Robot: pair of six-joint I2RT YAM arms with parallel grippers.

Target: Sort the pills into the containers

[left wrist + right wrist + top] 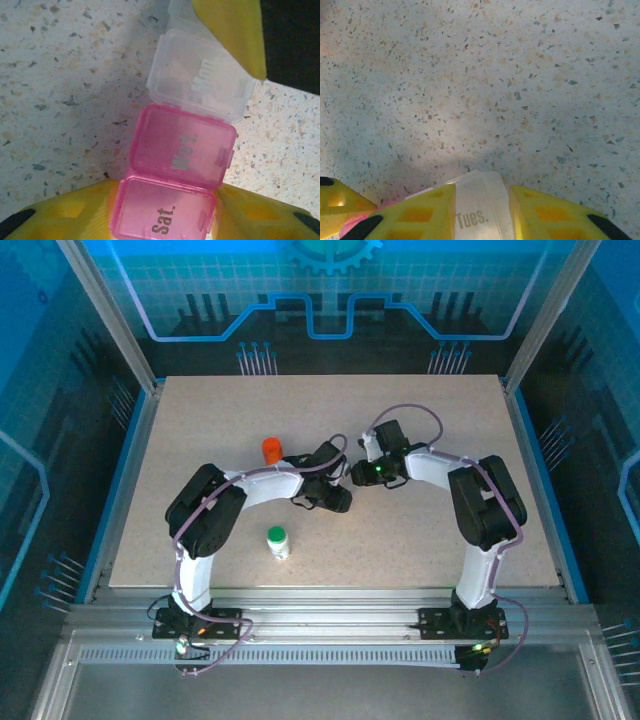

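Note:
A strip of day-marked pill boxes lies on the speckled table between the two arms. My left gripper [167,200] is shut on the pink "Sat." box [165,212]. Beyond that come the pink "Wed" box [182,152] and the clear "Mon" box [202,82]. My right gripper [482,200] is shut on the clear "Tues." box [477,215]. In the top view both grippers, left [340,498] and right [358,473], meet at mid table and cover the strip. The orange bottle [272,449] stands behind the left arm. The white bottle with a green cap [278,540] stands near the front. The pink-tinted vial is out of view, and I cannot make out any pills.
A yellow finger of the right gripper [230,30] reaches over the far end of the strip in the left wrist view. The speckled table [430,420] has a raised blue frame along its left and right edges.

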